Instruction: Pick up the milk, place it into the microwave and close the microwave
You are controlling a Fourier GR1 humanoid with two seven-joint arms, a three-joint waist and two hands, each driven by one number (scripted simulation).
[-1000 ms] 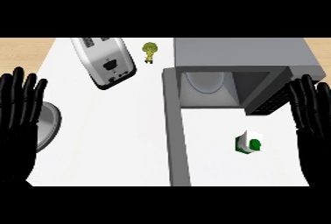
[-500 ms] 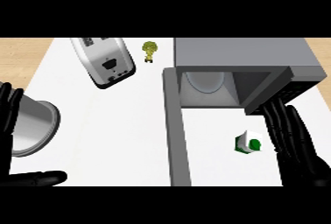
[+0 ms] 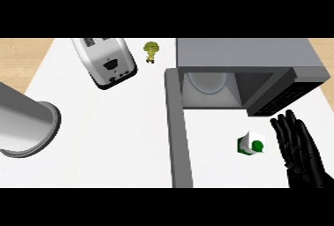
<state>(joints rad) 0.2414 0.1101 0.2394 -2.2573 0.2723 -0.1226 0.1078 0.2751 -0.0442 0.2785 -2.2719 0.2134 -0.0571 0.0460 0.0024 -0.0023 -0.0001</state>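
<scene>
Head view, milk [image 3: 250,145] just left of right hand [image 3: 301,150]; fingers straight, holding nothing

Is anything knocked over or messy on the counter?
Nothing is spilled. The milk sits apart from the right hand, in front of the open microwave. The toaster lies at a slant to the counter edges.
</scene>
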